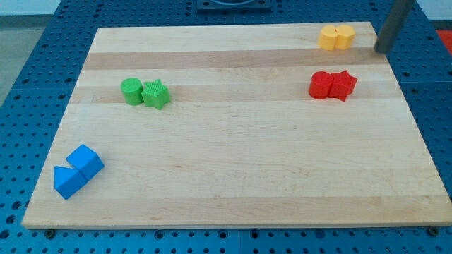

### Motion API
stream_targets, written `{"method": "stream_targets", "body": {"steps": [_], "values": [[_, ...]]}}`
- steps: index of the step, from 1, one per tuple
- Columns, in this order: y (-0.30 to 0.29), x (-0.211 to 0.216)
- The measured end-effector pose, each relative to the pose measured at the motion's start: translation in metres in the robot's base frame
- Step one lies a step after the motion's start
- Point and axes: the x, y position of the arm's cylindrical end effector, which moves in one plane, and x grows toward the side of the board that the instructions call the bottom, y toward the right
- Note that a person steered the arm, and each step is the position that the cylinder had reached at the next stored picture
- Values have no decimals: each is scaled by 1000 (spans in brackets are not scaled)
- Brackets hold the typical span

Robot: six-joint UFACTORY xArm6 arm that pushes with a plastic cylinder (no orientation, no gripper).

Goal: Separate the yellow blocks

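Camera view: a pale wooden board [233, 141] lies on a blue perforated table [28, 85], and eight small blocks sit on it in four pairs of like colour.
My tip [379, 50]: the lower end of the dark rod, which enters from the view's top right corner; the tip sits near the board's right edge, just right of the yellow pair and apart from it.
State of the hand: the arm ends in the bare rod alone, so nothing spreads apart, closes together or clamps; the tip touches no block.
Yellow hexagonal block [328, 37]: near the view's top right, the left one of the yellow pair.
Yellow heart-shaped block [345, 37]: touching the right side of the yellow hexagonal block, and the nearer of the two to my tip.
Red round block [320, 85]: below the yellow pair, towards the view's right.
Red star-shaped block [343, 85]: touching the right side of the red round block.
Green round block [131, 91]: in the view's upper left part.
Green star-shaped block [155, 94]: touching the right side of the green round block.
Blue cube [86, 161]: at the view's lower left.
Blue wedge-like block [68, 181]: touching the blue cube on its lower left side, close to the board's left edge.
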Motion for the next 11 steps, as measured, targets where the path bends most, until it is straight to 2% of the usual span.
{"method": "stream_targets", "body": {"steps": [1,7,9,10,11], "values": [[-17,-16],[-155,-16],[-209,29],[-204,13],[-172,-57]]}}
